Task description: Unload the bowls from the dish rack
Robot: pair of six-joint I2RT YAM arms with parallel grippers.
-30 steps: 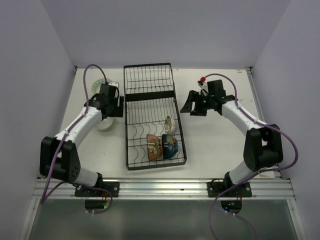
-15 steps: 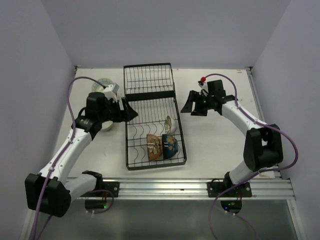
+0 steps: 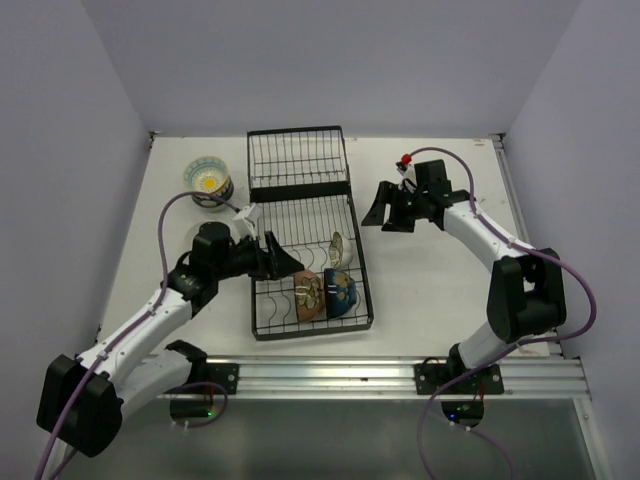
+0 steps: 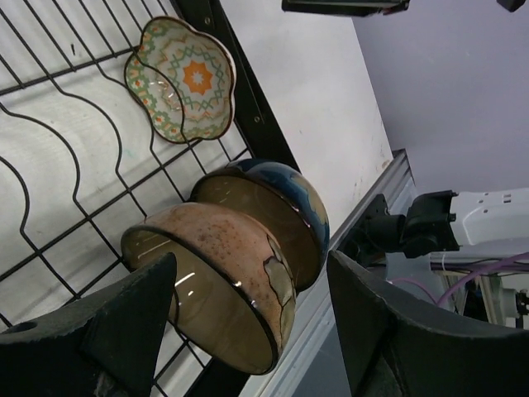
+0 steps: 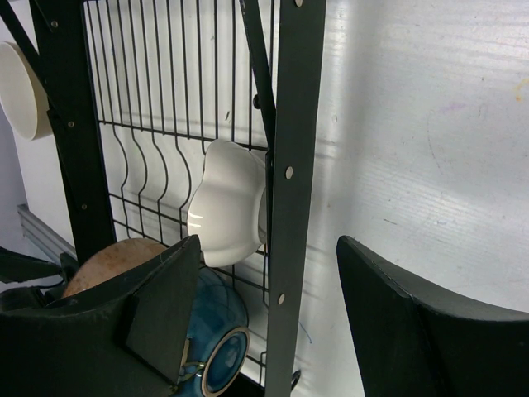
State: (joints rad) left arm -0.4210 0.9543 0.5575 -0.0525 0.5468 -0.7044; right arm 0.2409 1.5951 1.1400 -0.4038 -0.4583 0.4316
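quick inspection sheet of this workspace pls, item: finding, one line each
surface: white table, faint scuffs on the bare part
job's things: dish rack holds three bowls in its near section. The brown bowl and blue bowl stand on edge close together, with the scalloped bowl behind them. The yellow-centred bowl and cream bowl are outside the rack, on its left
clutter: nothing seen
hands: left hand open, empty, over the rack by the brown bowl; right hand open, empty, right of the rack
cables: a purple cable loops along each arm
surroundings: pale walls; metal rail at the near edge
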